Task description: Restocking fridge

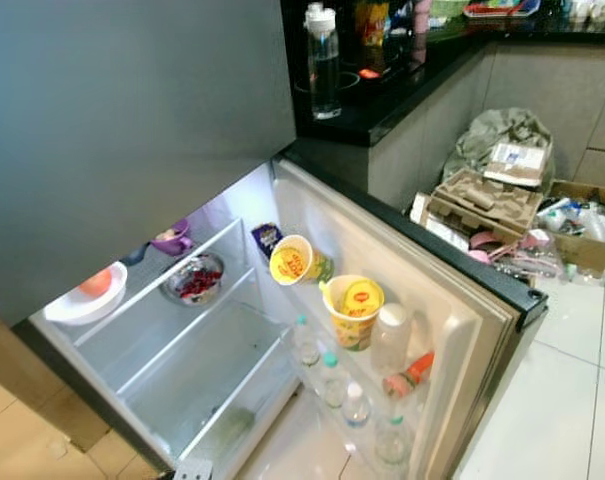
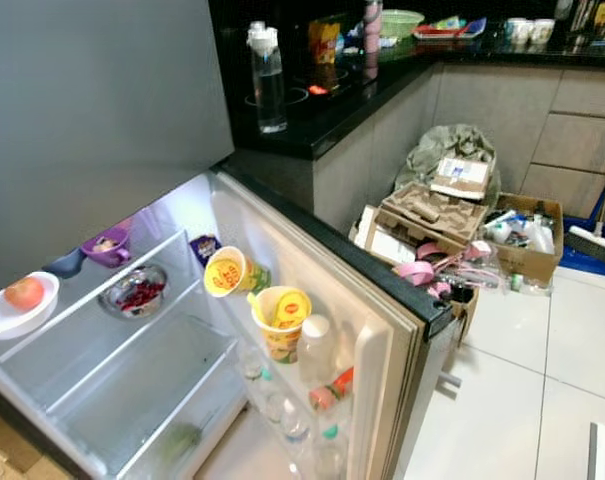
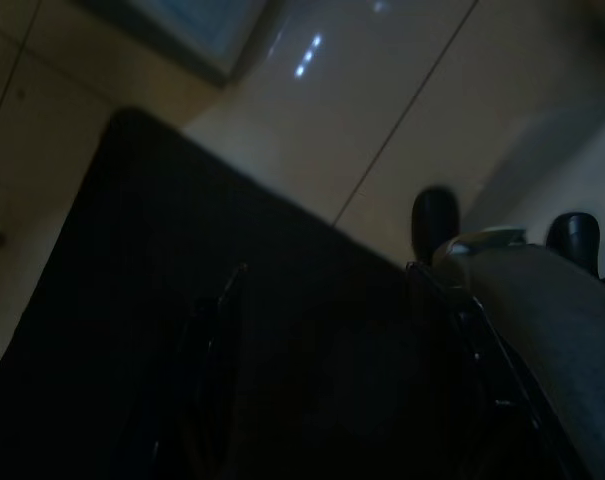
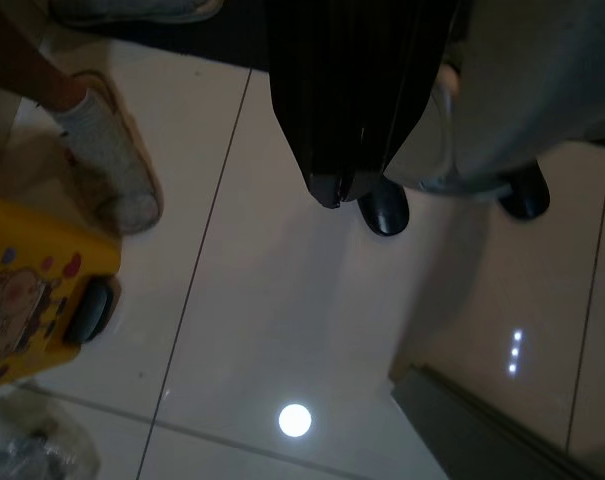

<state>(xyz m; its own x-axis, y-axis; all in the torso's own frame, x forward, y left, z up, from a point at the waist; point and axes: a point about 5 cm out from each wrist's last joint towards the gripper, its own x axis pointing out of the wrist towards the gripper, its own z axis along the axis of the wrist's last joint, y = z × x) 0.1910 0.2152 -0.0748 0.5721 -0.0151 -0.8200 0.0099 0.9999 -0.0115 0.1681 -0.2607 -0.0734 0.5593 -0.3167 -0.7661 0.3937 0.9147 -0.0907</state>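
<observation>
The fridge stands open with its door (image 1: 452, 300) swung to the right. On the upper shelf sit a white plate (image 1: 67, 308) with an orange fruit, a steel bowl (image 1: 195, 280) of red bits and a purple bowl (image 1: 172, 240). The lower shelf (image 1: 197, 365) is bare. The door racks hold two yellow cups (image 1: 292, 260) (image 1: 354, 305), a white bottle (image 1: 390, 335) and several small bottles (image 1: 332, 375). A clear water bottle (image 1: 323, 65) stands on the black counter (image 1: 382, 105). My left gripper (image 3: 322, 380) and right gripper (image 4: 332, 190) hang low over the floor.
Cardboard boxes and trays (image 1: 492, 200) and a box of clutter (image 1: 582, 225) are piled on the floor right of the door. A broom (image 2: 597, 240) lies further right. A person's socked foot (image 4: 112, 170) and a yellow box (image 4: 32, 300) are on the tiles near my right gripper.
</observation>
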